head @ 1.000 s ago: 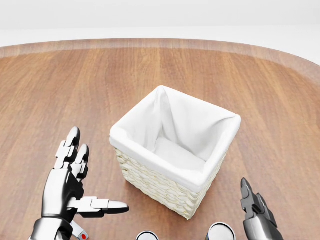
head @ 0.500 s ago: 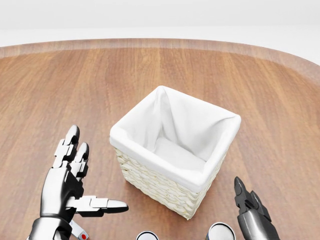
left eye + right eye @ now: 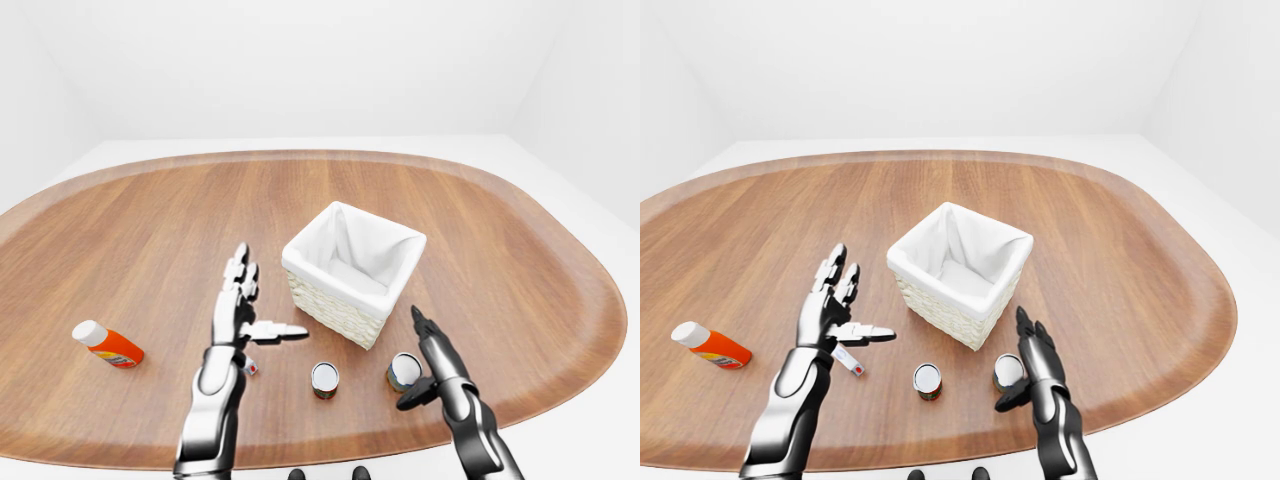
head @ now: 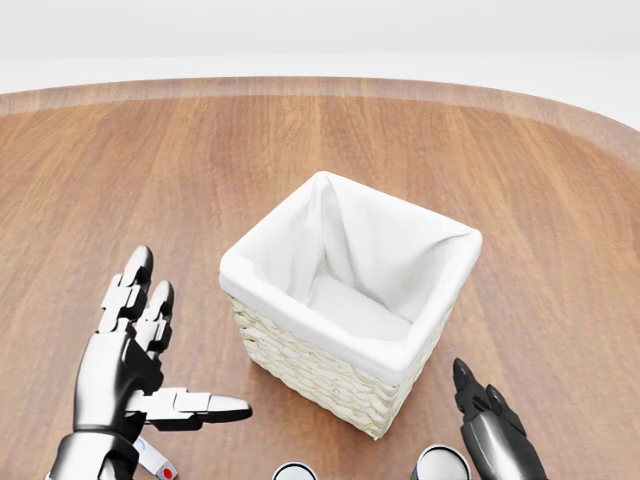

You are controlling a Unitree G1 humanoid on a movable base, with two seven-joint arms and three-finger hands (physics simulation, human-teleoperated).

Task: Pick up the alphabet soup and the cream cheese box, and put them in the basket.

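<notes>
A wicker basket (image 3: 322, 283) with a white liner stands mid-table and looks empty. Two small cans stand below it in the left-eye view: one with a dark red label (image 3: 325, 380) and one to its right (image 3: 403, 371). I cannot read which is the alphabet soup. A small white box with a red mark (image 3: 850, 360), likely the cream cheese, lies just under my left hand. My left hand (image 3: 268, 296) is open, fingers up, thumb pointing at the basket. My right hand (image 3: 425, 352) is open, right beside the right can, not closed on it.
An orange bottle with a white cap (image 3: 108, 345) lies at the far left of the oval wooden table (image 3: 500, 250). The table's near edge runs just below the cans and my arms.
In the head view my right hand has moved left at about the same height, toward the right can. My left hand has drifted slightly up and left. Basket and cans have not moved.
</notes>
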